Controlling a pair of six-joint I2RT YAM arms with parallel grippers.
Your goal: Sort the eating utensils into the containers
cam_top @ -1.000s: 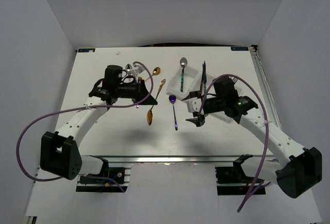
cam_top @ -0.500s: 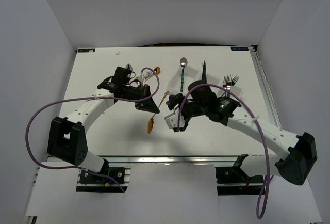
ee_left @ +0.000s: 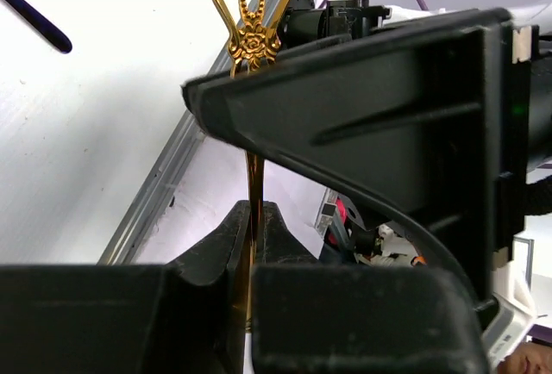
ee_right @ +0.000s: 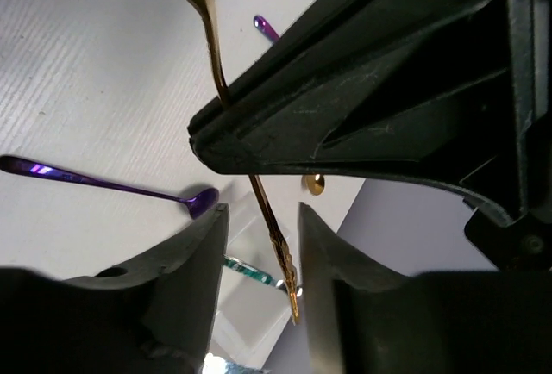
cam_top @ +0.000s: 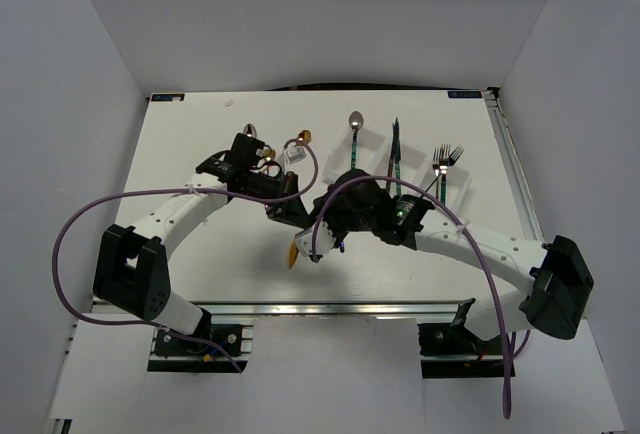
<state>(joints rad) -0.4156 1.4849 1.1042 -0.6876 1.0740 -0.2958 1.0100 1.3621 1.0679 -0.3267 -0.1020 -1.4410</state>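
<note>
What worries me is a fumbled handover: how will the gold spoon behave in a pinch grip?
Probably stiff: the gold spoon runs straight out of the left gripper. Likely slippery and apt to pivot, since its polished handle is thin. It looks light; the right gripper, jaws apart around the handle, should close squarely.

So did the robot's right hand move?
Yes. The right hand moved left, from right of the silver spoon to left of it, reaching the gold spoon.

Left pincer (ee_left: 251,219) clamped, right pincer (ee_right: 263,223) parted, the two close together.
</note>
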